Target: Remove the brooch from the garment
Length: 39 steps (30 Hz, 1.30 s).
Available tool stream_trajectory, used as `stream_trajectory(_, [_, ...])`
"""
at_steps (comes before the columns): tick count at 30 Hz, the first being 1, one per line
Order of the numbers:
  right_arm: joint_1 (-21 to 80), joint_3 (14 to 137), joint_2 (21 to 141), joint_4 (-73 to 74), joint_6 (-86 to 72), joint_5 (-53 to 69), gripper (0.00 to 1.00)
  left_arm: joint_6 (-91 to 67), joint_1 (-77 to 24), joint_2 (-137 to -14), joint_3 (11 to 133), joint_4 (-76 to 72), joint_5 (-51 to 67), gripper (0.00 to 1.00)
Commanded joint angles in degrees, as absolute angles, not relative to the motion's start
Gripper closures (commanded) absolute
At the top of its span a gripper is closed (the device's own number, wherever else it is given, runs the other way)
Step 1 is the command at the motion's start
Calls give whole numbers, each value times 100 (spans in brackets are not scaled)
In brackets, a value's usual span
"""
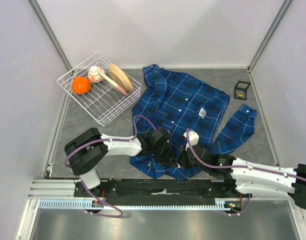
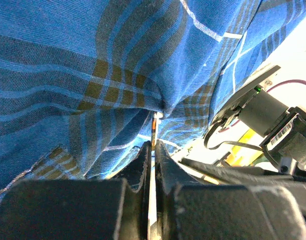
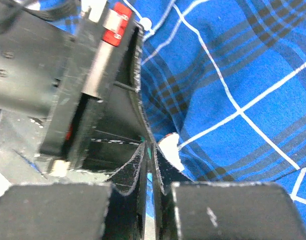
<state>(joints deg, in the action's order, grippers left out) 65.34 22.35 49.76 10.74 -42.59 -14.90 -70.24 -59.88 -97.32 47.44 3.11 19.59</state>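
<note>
The blue plaid shirt (image 1: 183, 100) lies spread on the grey mat, and both grippers meet at its near hem. My left gripper (image 1: 168, 152) is shut on a thin flat piece, white with an orange-red edge, that runs up into a pinch of cloth; it looks like the brooch (image 2: 154, 131) seen edge-on. The cloth (image 2: 92, 75) tents over the left gripper (image 2: 154, 145). In the right wrist view the brooch (image 3: 169, 146) shows as a white piece with a red rim against the shirt (image 3: 243, 75). My right gripper (image 3: 150, 147) is shut beside it, tip to tip with the left gripper's finger (image 3: 135, 100).
A white wire basket (image 1: 103, 119) at the back left holds an orange ball (image 1: 81, 85) and some dishes (image 1: 120, 77). A small black box (image 1: 242, 90) sits at the back right. The shirt's sleeve (image 1: 238, 127) stretches to the right. Grey walls close in three sides.
</note>
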Motion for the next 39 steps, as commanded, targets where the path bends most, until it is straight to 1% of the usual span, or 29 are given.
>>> stream_trajectory(1, [6355, 2022, 5115, 923, -4438, -1345, 89, -7110, -6012, -9527, 4843, 228, 1899, 98])
stream_trajectory(7, [5968, 1837, 5098, 818, -4421, -994, 86, -7102, -6012, -9501, 4816, 272, 1863, 98])
stream_trajectory(12, [5748, 1758, 5194, 642, -4316, -660, 86, -7102, -6012, -9510, 4834, 281, 1863, 98])
stream_trajectory(18, [5713, 1696, 5317, 492, -4324, -475, 89, -7075, -6020, -9492, 4825, 325, 1810, 98])
stream_trajectory(23, [5678, 1644, 5326, 466, -4359, -457, 97, -7058, -6012, -9492, 4799, 334, 1802, 98])
stream_trajectory(30, [5660, 1644, 5388, 440, -4333, -352, 98, -7031, -6012, -9483, 4799, 334, 1758, 98])
stream_trajectory(33, [5660, 1661, 5431, 396, -4280, -229, 99, -6979, -6012, -9510, 4816, 343, 1749, 98])
stream_trajectory(39, [5660, 1714, 5748, 176, -4149, -18, 100, -6900, -6012, -9571, 4852, 237, 1758, 98])
